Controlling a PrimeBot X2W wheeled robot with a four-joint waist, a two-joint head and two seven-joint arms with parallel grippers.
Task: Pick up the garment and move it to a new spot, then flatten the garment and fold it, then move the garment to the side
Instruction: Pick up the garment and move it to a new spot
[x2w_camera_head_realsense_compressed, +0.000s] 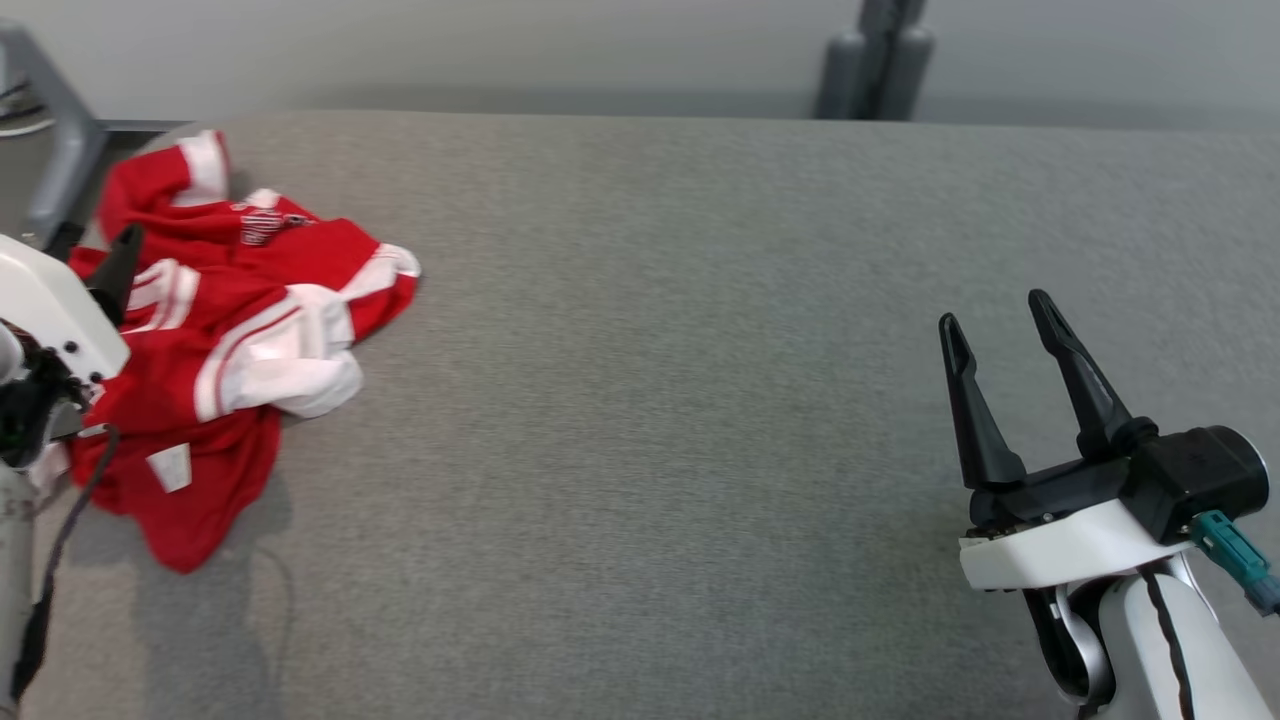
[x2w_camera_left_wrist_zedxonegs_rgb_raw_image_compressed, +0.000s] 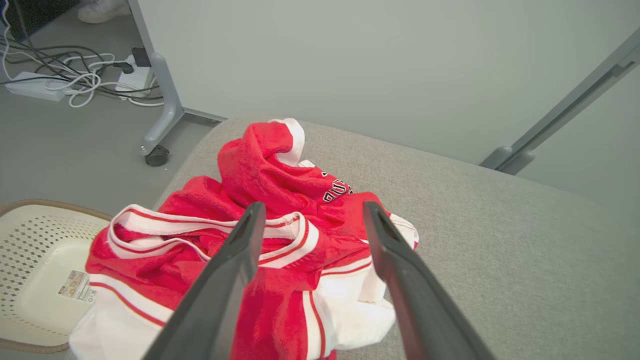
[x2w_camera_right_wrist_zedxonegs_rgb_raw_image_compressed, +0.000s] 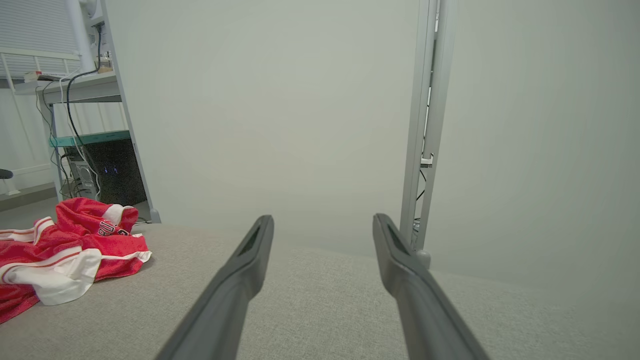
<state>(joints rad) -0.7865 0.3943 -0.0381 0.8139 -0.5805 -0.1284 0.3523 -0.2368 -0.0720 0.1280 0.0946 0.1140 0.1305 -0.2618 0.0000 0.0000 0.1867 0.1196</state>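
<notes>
A red and white garment (x2w_camera_head_realsense_compressed: 235, 330) lies crumpled near the far left corner of the grey padded table (x2w_camera_head_realsense_compressed: 700, 400). My left gripper (x2w_camera_left_wrist_zedxonegs_rgb_raw_image_compressed: 312, 212) hovers open just above the garment (x2w_camera_left_wrist_zedxonegs_rgb_raw_image_compressed: 280, 235), its two fingers straddling the striped collar without touching cloth that I can see. In the head view one dark fingertip (x2w_camera_head_realsense_compressed: 125, 250) of it pokes up over the red fabric. My right gripper (x2w_camera_head_realsense_compressed: 995, 320) stands open at the lower right, far from the garment (x2w_camera_right_wrist_zedxonegs_rgb_raw_image_compressed: 65, 255), with nothing between its fingers.
A perforated cream basket (x2w_camera_left_wrist_zedxonegs_rgb_raw_image_compressed: 35, 280) sits on the floor beside the table's left edge. Cables and a power strip (x2w_camera_left_wrist_zedxonegs_rgb_raw_image_compressed: 75, 80) lie on the floor beyond. A grey wheeled frame leg (x2w_camera_left_wrist_zedxonegs_rgb_raw_image_compressed: 160, 115) stands by the corner, and a grey post (x2w_camera_head_realsense_compressed: 880, 60) behind the table.
</notes>
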